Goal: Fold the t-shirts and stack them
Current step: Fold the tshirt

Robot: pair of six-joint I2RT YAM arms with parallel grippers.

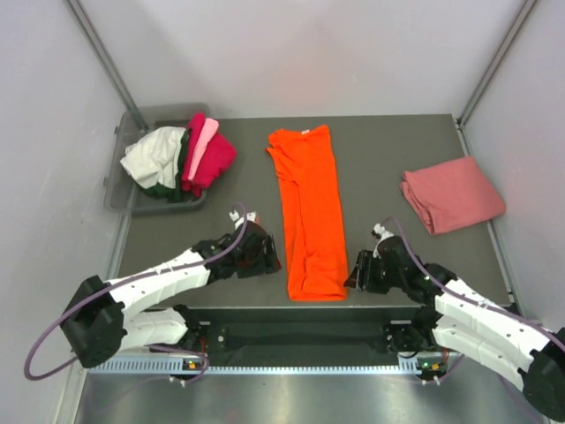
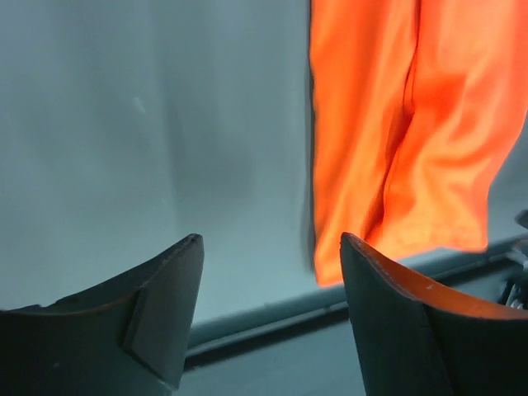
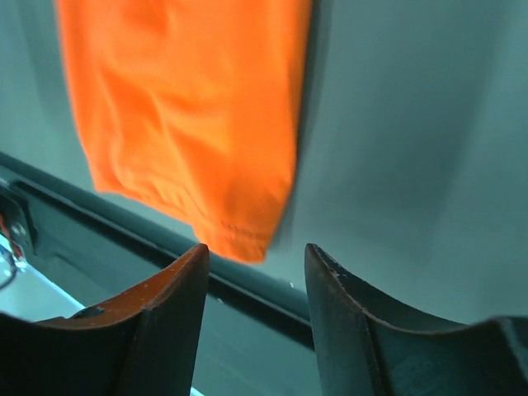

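A bright orange t-shirt [image 1: 309, 212] lies folded into a long strip down the middle of the table, collar end far, hem end near. My left gripper [image 1: 269, 253] sits just left of its near end, open and holding nothing; the left wrist view shows the orange cloth [image 2: 396, 132] beyond the right finger. My right gripper [image 1: 356, 270] sits just right of the near end, open with nothing in it, the orange hem corner [image 3: 239, 235] just past its tips. A folded salmon-pink t-shirt [image 1: 452, 194] lies at the right. Magenta, light pink, white and dark green shirts [image 1: 181, 157] fill the bin.
A grey plastic bin [image 1: 122, 190] stands at the table's far left corner. The table's near edge rail [image 2: 272, 318] runs just below both grippers. Frame posts rise at the back corners.
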